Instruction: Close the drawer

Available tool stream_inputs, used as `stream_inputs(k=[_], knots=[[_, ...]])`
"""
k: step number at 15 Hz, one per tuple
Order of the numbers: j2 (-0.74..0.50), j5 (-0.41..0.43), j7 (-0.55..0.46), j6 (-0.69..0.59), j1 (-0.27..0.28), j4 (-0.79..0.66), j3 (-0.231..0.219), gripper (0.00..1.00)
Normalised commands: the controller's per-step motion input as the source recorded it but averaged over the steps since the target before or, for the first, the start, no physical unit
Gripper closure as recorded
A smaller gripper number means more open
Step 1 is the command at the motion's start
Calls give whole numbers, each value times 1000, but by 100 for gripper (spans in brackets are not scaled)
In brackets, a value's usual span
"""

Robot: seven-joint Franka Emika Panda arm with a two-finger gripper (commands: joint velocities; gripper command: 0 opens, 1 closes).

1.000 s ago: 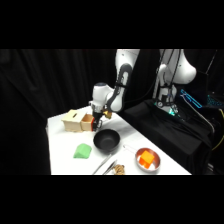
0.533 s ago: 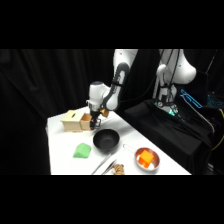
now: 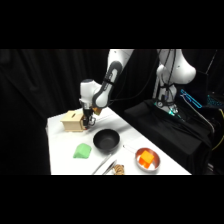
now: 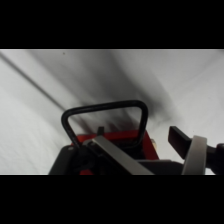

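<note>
The gripper is low at the front of the small pale wooden box, right against the face of the drawer. From the wrist, the dark loop handle stands straight up ahead of the camera, its red front just beneath it, with the black linkage crowding the bottom edge. Whether the gripper is spread or pressed together, I cannot tell; the linkage hides too much, and the side view is no help at this range.

Why so close and so low? My read is that the arm is lined up square on the drawer front so that a push goes straight in along the slide and not off at an angle. How far the drawer stands out of the box, neither view makes plain.

Moving outward: the box sits at the far left corner of the white table. Just beside the gripper, nearer the camera, sits a black bowl. A green object lies near the front left edge, metal tongs at the front, and a metal bowl with something orange further right. All of it is clear of the pushing line.
</note>
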Motion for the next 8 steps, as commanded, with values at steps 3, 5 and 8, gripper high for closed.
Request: stream_inputs(k=[3, 5, 8], knots=[[214, -52, -128, -297, -70, 541, -8, 0], [159, -56, -129, -285, -71, 491, -4, 0], [107, -57, -135, -239, -79, 403, -5, 0]])
